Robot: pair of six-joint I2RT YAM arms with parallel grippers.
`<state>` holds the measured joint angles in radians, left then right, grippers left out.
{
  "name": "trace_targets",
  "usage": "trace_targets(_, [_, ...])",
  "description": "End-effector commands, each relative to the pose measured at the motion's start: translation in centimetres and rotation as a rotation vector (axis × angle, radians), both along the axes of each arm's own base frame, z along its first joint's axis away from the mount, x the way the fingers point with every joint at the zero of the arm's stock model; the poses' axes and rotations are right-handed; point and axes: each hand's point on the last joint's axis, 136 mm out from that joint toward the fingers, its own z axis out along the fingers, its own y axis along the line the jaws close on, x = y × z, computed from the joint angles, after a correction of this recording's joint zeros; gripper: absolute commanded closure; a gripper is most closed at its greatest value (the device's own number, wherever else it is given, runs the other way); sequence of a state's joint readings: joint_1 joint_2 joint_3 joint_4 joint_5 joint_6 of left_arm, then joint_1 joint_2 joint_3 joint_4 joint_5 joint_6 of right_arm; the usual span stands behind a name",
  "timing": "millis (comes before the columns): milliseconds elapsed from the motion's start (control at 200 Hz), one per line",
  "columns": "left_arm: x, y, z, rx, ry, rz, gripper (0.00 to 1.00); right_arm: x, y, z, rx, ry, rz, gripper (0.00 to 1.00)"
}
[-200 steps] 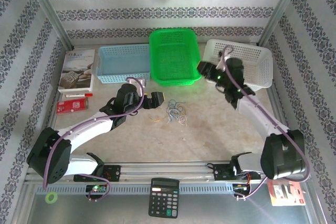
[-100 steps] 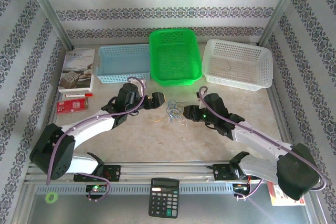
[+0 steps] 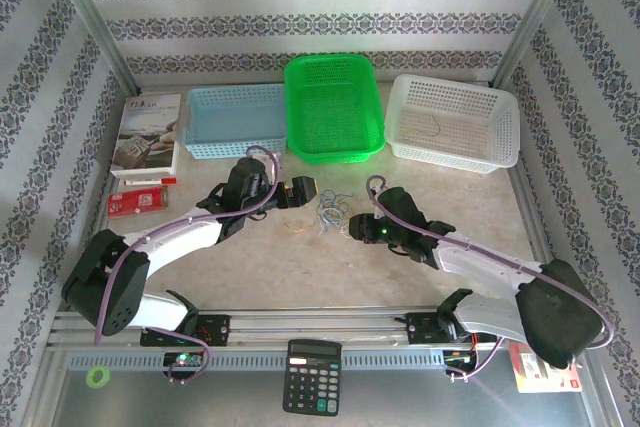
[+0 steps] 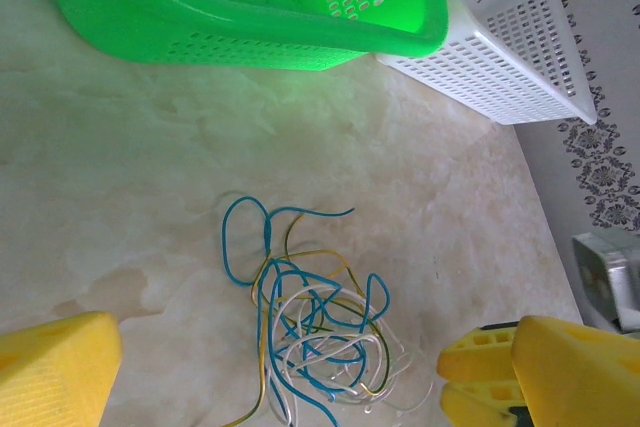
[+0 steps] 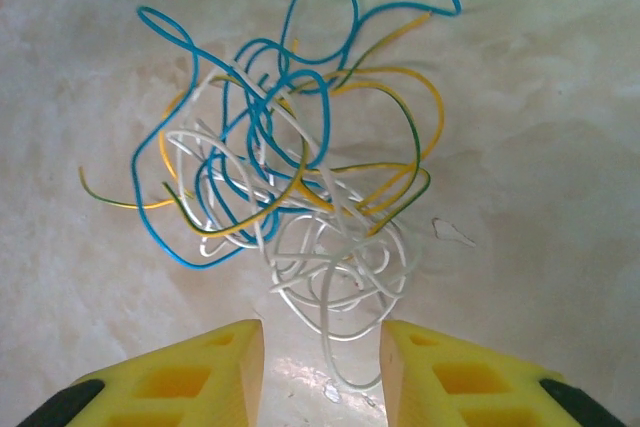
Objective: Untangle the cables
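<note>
The cables (image 3: 336,215) lie in one tangled knot of blue, yellow and white wire on the marble table, in front of the green basket. In the left wrist view the cables (image 4: 310,327) sit between and just ahead of my open left gripper (image 4: 280,372), which touches nothing. My left gripper (image 3: 303,190) is at the knot's left. My right gripper (image 3: 352,228) is at its right, low over the table. In the right wrist view the cables (image 5: 300,167) fan out ahead, and a white loop's end reaches between the yellow fingers (image 5: 200,377) of my open right gripper (image 5: 322,367).
Three baskets line the back: blue (image 3: 235,119), green (image 3: 333,107) and white (image 3: 455,122). A book (image 3: 147,132) and red items (image 3: 140,202) lie at the left. A calculator (image 3: 312,375) and a green ring (image 3: 96,377) rest on the front rail.
My right arm swung down from over the white basket to the table and closed in on the knot's right side. The left gripper barely moved. The cables have not moved.
</note>
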<state>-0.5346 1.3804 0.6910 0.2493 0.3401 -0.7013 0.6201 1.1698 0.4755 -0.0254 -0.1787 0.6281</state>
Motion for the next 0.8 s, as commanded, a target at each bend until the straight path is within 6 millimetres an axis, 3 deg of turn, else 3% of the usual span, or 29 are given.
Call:
trace_targets(0, [1.0,-0.4,2.3,-0.055,-0.051,0.005,0.0,0.6,0.5,0.1,-0.008,-0.02,0.009,0.66])
trace_targets(190, [1.0,-0.4,2.4,-0.057,-0.055,0.001,0.0,0.9,0.8,0.5,-0.016,-0.032,0.026,1.0])
trace_targets(595, [0.8,-0.2,2.2,-0.055,-0.056,0.004,0.0,2.6,2.5,9.3,0.129,-0.212,0.094,1.0])
trace_targets(794, [0.6,-0.2,2.0,-0.053,-0.056,0.002,0.0,2.6,2.8,12.3,0.213,-0.314,0.124,1.0])
